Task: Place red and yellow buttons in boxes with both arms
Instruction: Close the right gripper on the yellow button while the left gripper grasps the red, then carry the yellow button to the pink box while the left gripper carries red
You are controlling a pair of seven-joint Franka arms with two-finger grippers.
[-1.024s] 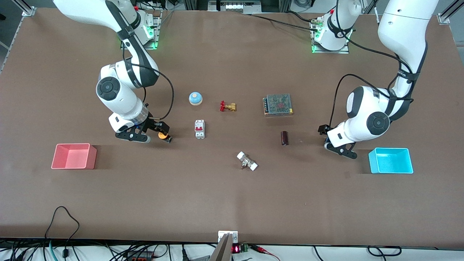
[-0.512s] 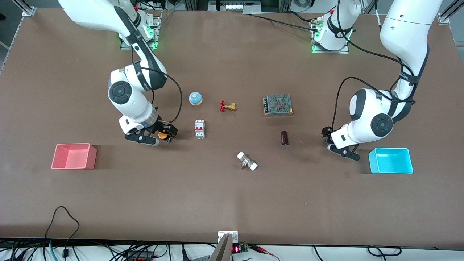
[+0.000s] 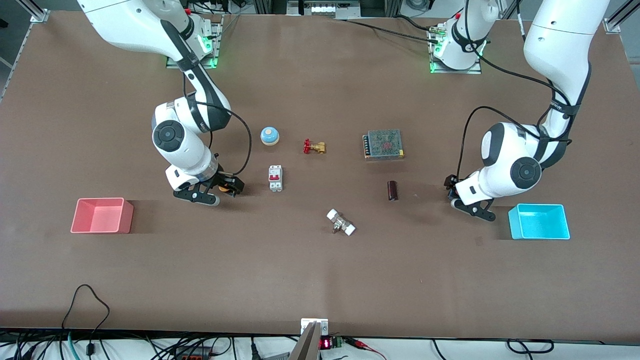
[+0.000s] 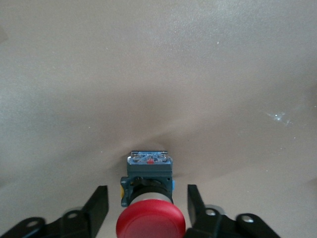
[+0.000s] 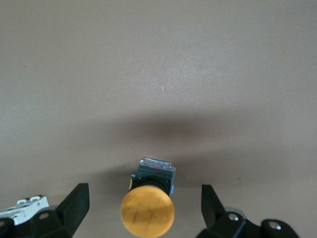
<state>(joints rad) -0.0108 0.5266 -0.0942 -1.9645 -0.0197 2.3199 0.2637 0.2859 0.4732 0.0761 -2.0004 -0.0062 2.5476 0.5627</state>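
The red button (image 4: 150, 224) stands on its dark base on the table, between the open fingers of my left gripper (image 4: 147, 208), with a small gap on each side. In the front view my left gripper (image 3: 463, 198) is low at the table beside the cyan box (image 3: 539, 221) and hides that button. The yellow button (image 5: 147, 212) stands between the wide-open fingers of my right gripper (image 5: 145, 203), touching neither. In the front view the yellow button (image 3: 225, 188) shows inside my right gripper (image 3: 219, 193). The pink box (image 3: 102, 216) sits toward the right arm's end.
Between the two grippers lie a white circuit breaker (image 3: 275, 178), a blue dome bell (image 3: 269, 135), a brass valve with a red handle (image 3: 314, 146), a meshed power supply (image 3: 384, 144), a dark cylinder (image 3: 393, 190) and a white-ended fitting (image 3: 341, 222).
My right gripper has shifted toward the yellow button and now straddles it. My left gripper has moved slightly down toward the table. Neither button has moved.
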